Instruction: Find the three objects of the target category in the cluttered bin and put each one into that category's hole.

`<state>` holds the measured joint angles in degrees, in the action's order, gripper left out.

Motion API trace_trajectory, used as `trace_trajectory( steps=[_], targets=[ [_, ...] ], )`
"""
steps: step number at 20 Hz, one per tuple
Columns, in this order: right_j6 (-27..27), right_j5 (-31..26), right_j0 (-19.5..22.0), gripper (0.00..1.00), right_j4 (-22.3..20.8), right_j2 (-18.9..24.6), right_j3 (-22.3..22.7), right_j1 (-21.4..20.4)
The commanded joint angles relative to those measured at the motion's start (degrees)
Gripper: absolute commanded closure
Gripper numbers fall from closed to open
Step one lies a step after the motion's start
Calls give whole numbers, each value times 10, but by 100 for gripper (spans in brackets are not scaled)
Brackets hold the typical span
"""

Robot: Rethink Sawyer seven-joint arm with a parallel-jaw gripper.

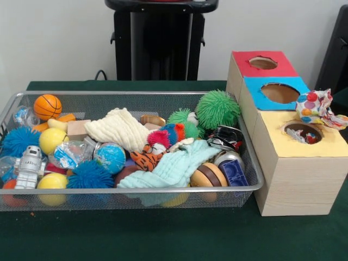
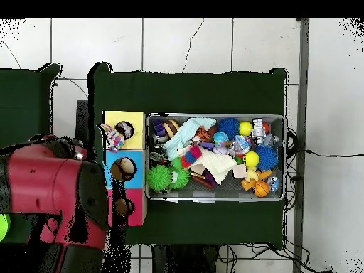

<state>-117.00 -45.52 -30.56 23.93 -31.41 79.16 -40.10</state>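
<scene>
The silver wire-mesh bin (image 1: 136, 93) sits on the green table, full of toys; it also shows in the overhead view (image 2: 213, 116). One printed rag (image 1: 318, 107) lies on the yellow top of the wood-grain box, at the far right edge of the yellow-topped hole (image 1: 302, 132). Patterned fabric (image 1: 307, 137) shows inside that hole. In the overhead view the rag (image 2: 111, 134) lies just left of the hole (image 2: 125, 129). I see no printed rag in the bin. The red arm (image 2: 50, 206) fills the lower left of the overhead view; its gripper does not show.
A blue-topped hole (image 1: 280, 92) and a red-topped hole (image 1: 263, 62) stand behind the yellow one. In the bin lie a cream cloth (image 1: 119, 128), a mint-green cloth (image 1: 168, 168), a green spiky ball (image 1: 217, 109), a small basketball (image 1: 47, 106) and several other toys.
</scene>
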Motion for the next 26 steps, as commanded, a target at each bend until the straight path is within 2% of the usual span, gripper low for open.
trace_trajectory(
  steps=[1, 7, 14, 26],
  targets=[
    [-191, 73, -25, 100, 40, 88, 116, 63],
    [-177, 87, -54, 100, 31, 91, 124, 113],
    [-174, 134, -64, 100, 46, 117, 147, 127],
    [-167, 172, -58, 100, 47, 123, 157, 142]
  ],
)
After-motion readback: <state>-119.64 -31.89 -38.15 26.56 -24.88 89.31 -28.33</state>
